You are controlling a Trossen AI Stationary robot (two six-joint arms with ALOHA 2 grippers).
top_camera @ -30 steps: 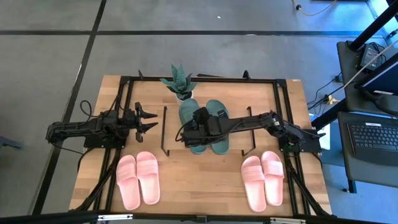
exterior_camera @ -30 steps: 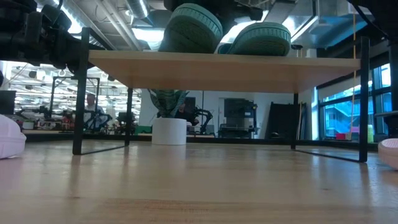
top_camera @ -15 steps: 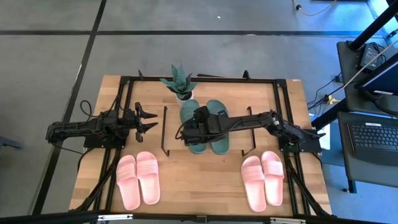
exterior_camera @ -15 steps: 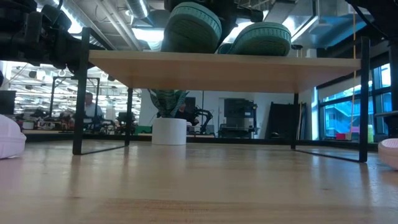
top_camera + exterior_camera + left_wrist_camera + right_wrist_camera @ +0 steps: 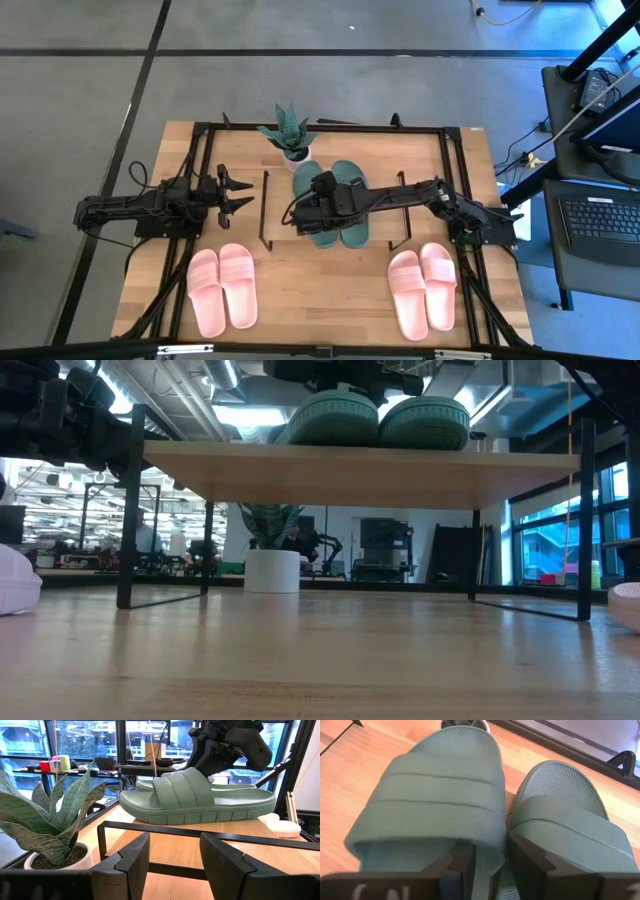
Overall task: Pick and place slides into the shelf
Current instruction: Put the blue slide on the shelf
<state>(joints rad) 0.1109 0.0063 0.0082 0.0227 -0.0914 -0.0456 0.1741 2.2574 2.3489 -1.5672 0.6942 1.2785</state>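
Releasing the dark green slides [image 5: 332, 203] onto the shelf [image 5: 385, 176] at frame centre, the right gripper [image 5: 312, 208] straddles one strap, fingers part-open. Left gripper [image 5: 238, 194] waits part-open. Next: lift clear, fetch pink slides [image 5: 222, 289].

I saw one pair of slides [image 5: 332, 203] on the shelf [image 5: 350, 462]; the other pairs [image 5: 223, 288] [image 5: 423, 288] lay before it, either side.
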